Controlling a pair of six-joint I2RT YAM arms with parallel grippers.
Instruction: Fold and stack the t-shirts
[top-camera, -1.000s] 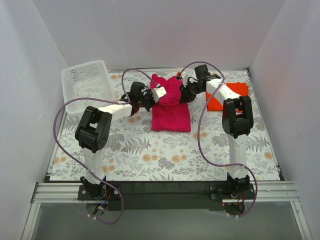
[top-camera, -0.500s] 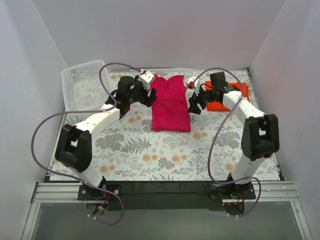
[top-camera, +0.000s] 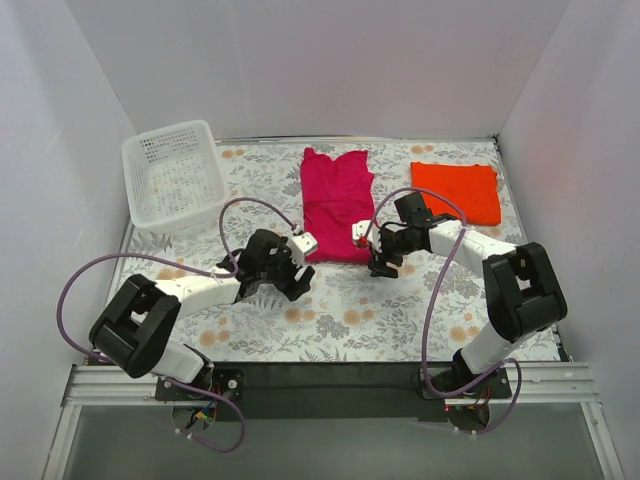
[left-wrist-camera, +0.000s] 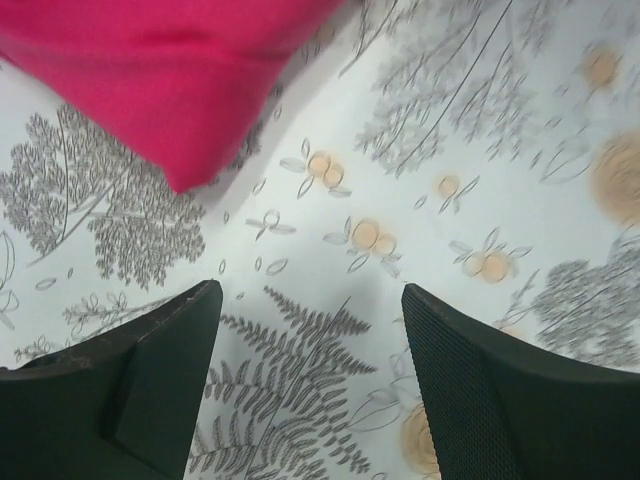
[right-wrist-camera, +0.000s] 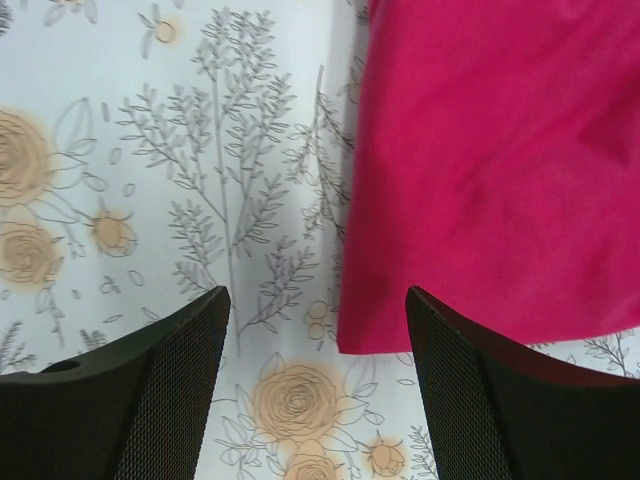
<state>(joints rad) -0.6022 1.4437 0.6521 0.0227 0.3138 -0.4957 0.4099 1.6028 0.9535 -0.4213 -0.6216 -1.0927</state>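
The magenta-pink t-shirt (top-camera: 337, 200) lies flat as a long narrow strip in the middle of the table, its neck end at the far side. The orange-red t-shirt (top-camera: 457, 190) lies folded as a rectangle at the far right. My left gripper (top-camera: 288, 278) hovers open just beyond the pink shirt's near left corner (left-wrist-camera: 170, 80). In its wrist view the left gripper (left-wrist-camera: 310, 340) has only printed cloth between its fingers. My right gripper (top-camera: 380, 262) stands open beside the near right corner. Seen from the right wrist, that gripper (right-wrist-camera: 315, 340) has the shirt's corner (right-wrist-camera: 480, 180) just ahead of its right finger.
A white perforated basket (top-camera: 172, 175) stands at the far left. A floral table cover (top-camera: 330, 320) spans the whole table. White walls close in the left, right and back sides.
Both grippers have opened and let go of the pink shirt. Both arms have drawn back from its middle to its near corners. The shirt now lies stretched out flat.
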